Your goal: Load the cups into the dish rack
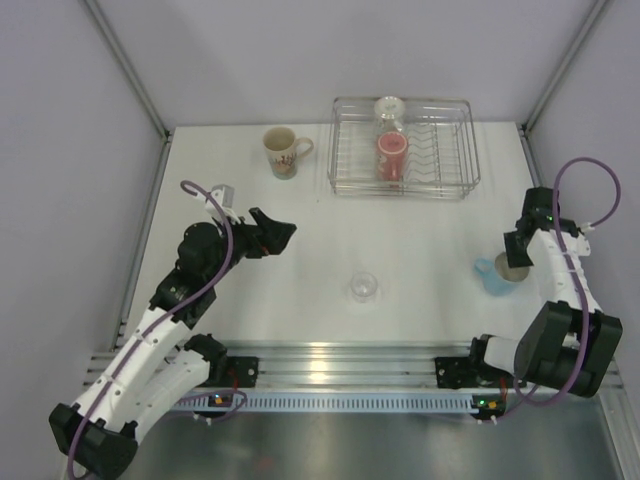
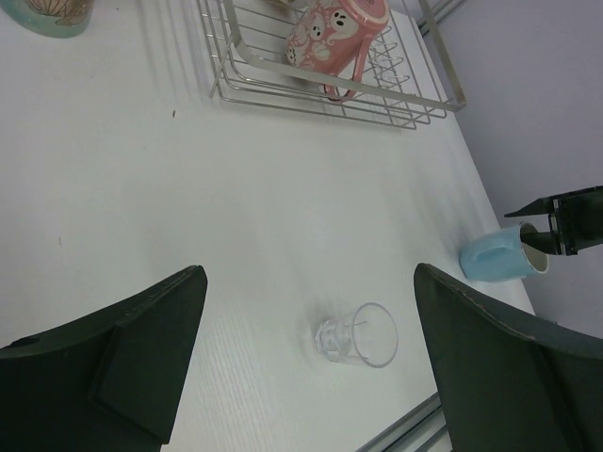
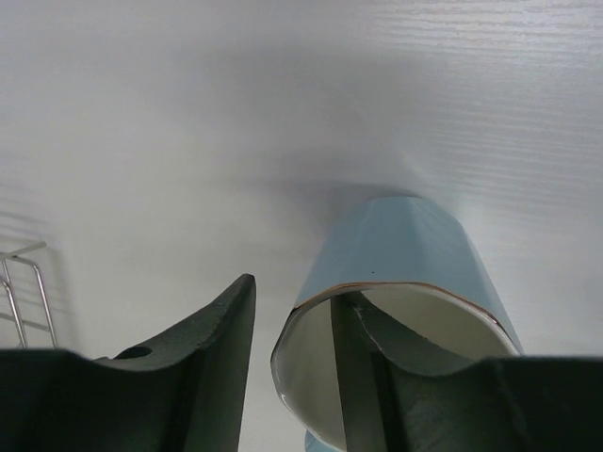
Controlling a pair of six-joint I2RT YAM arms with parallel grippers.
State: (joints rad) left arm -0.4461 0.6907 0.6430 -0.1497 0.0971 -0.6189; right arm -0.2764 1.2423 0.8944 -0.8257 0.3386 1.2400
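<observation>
Dark fingers (image 3: pixel 188 367) of the right gripper (image 3: pixel 294 297) fill the right wrist view, straddling the rim of the light blue cup (image 3: pixel 405 254): one sits inside the cream interior, the other outside with a sliver of table between it and the wall, so the jaws are narrowed but not clamped. From the top camera that gripper's body hides this, but the cup's handle, body and much of its open mouth show at the table's (image 1: pixel 420 240) right edge. Wide-spread and holding nothing, the left gripper (image 1: pixel 275 235) hovers over the left-centre. Its wrist view looks down on the small clear glass (image 2: pixel 358 334) standing alone near the front. That view also shows the pink cup (image 2: pixel 334 28) in the dish rack (image 2: pixel 264 89) standing upside down, patterned. Overhead adds another clear glass (image 1: pixel 388 108) at the rack's far edge and the cream floral mug (image 1: pixel 282 152) upright left of the rack.
</observation>
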